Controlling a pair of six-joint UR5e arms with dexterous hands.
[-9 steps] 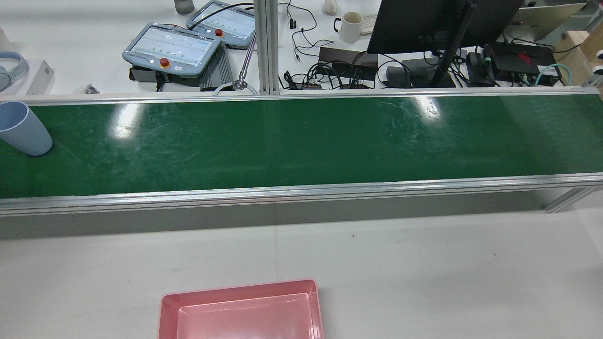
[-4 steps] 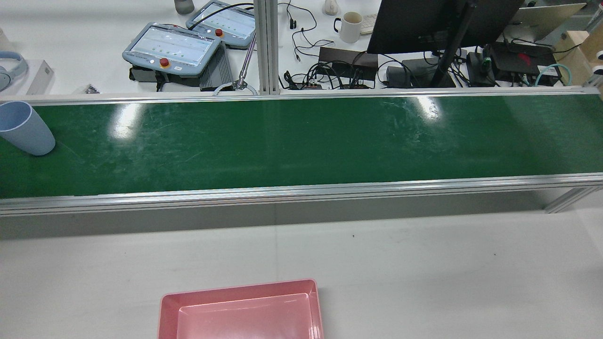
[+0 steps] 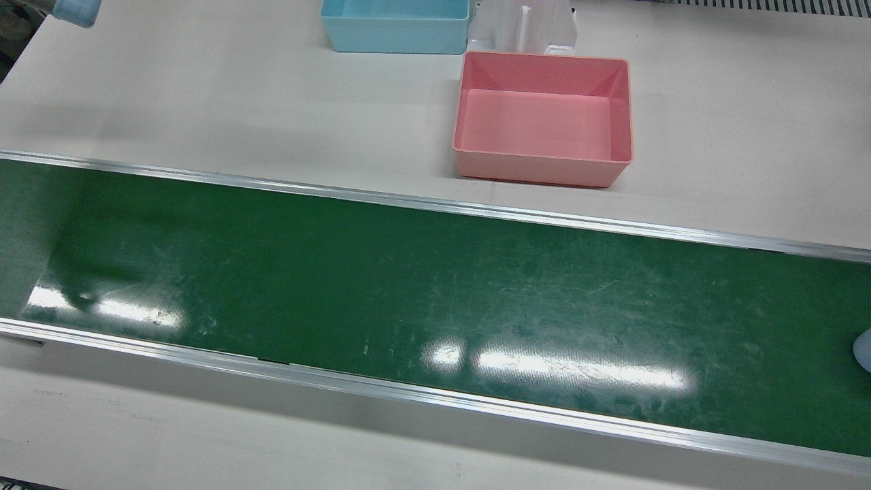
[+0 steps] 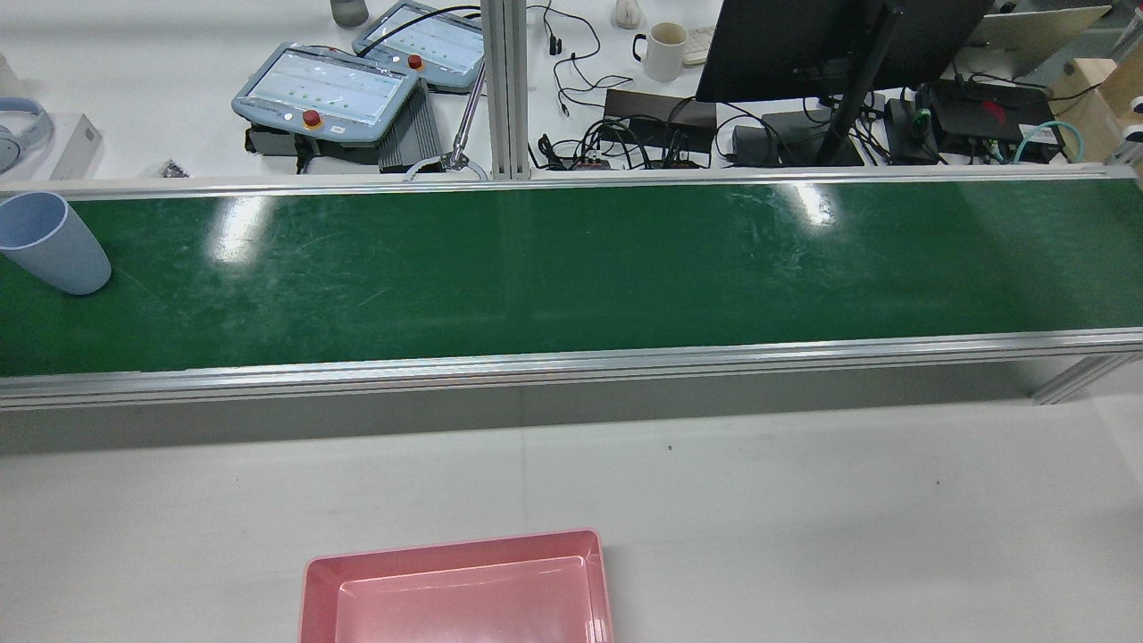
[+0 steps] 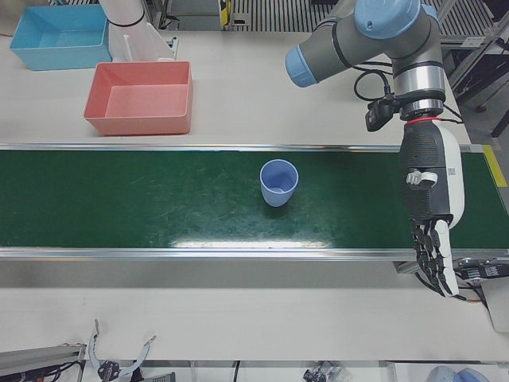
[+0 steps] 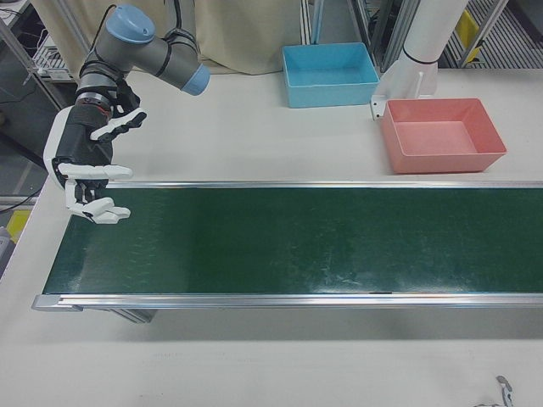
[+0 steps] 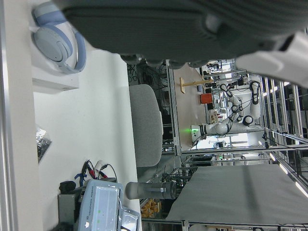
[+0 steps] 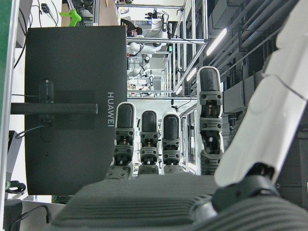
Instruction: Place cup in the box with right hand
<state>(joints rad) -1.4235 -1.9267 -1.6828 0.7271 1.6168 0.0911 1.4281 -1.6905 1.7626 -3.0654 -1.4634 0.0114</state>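
Note:
A light blue cup stands upright on the green belt; it shows at the far left of the rear view and as a sliver at the front view's right edge. The pink box sits on the white table beside the belt, holding nothing. My right hand hovers open over the belt's far end, with the cup outside that view. My left hand hangs open, fingers down, to the right of the cup and apart from it.
A blue box stands behind the pink one, next to an arm pedestal. Aluminium rails edge the belt. Past the belt lie teach pendants, a monitor, cables and a mug.
In the rear view the cup has shifted a little to the right along the belt. Neither hand shows in the earlier frames.

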